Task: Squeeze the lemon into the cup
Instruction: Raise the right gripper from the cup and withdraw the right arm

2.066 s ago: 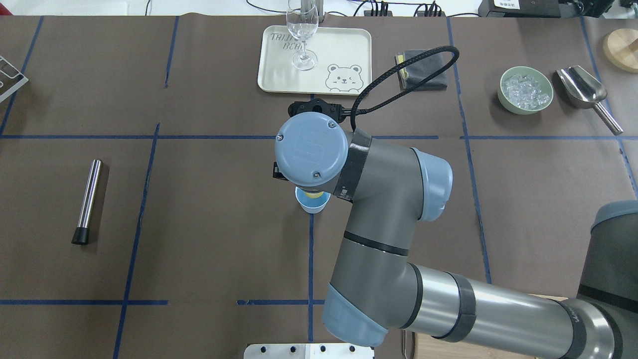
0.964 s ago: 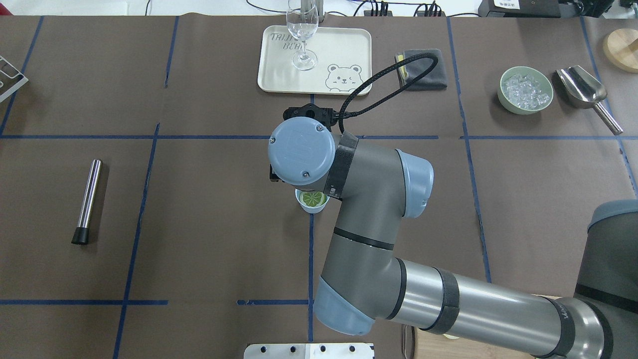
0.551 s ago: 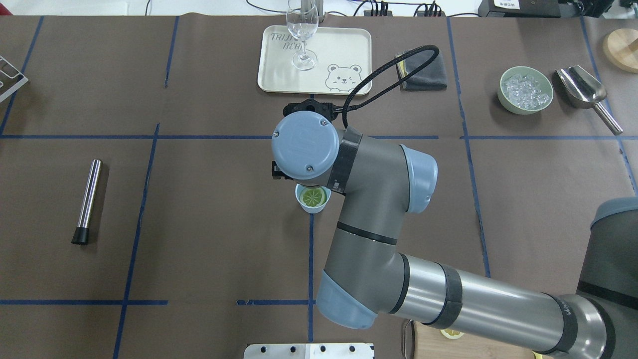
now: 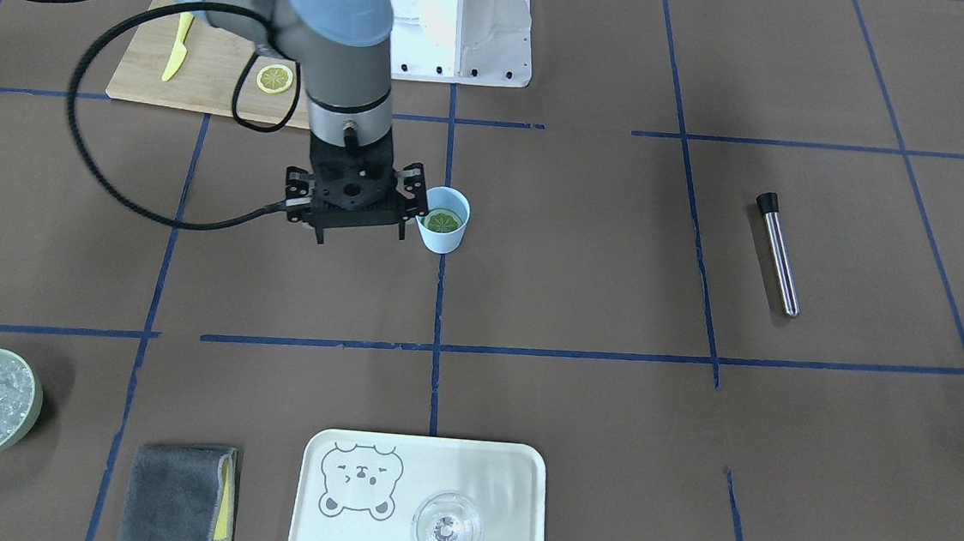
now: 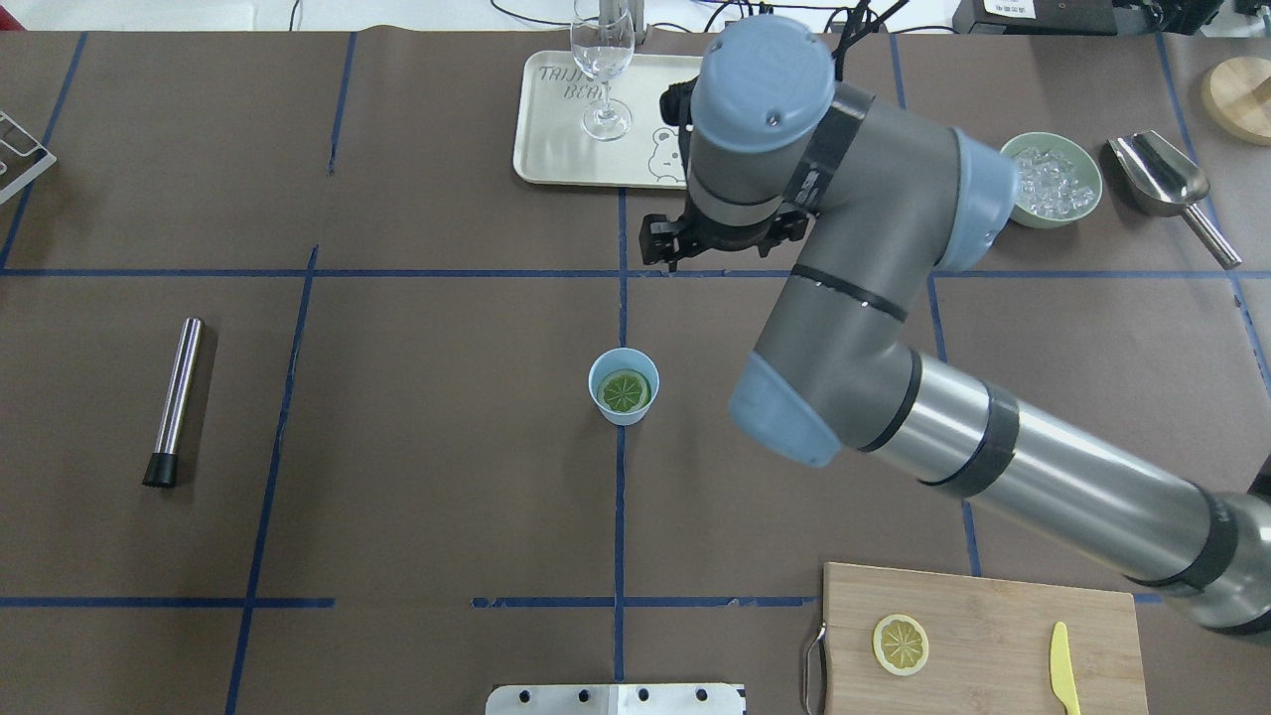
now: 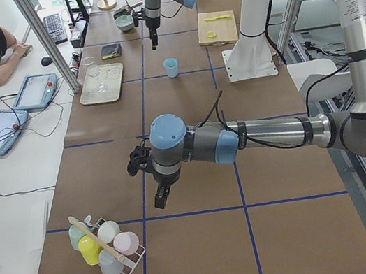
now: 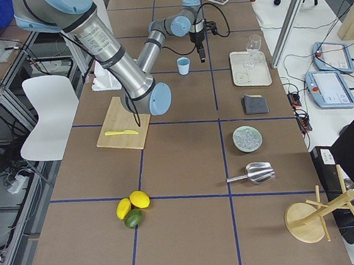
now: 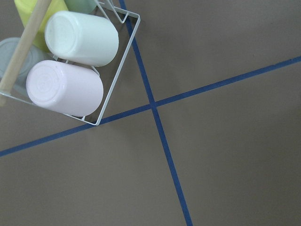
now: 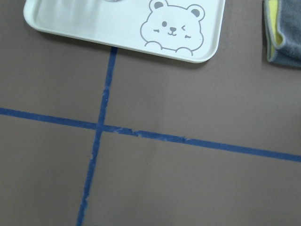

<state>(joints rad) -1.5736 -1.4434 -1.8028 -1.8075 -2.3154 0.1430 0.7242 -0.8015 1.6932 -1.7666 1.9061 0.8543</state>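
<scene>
The thin round green lime slice (image 5: 626,390) lies flat inside the small light-blue cup (image 5: 623,417), midway between the long edges of the table (image 5: 417,447), while the right gripper (image 4: 360,237) hangs nearby, fingers spread and empty, so squeezing appears finished.

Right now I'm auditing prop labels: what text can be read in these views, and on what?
"TRIJ" above "BEA": printed on the tray; the ends of both words are hidden behind the glass, so the reading is uncertain.
White label on the black box at the far edge: too small to read.
Nothing else is legible.
</scene>
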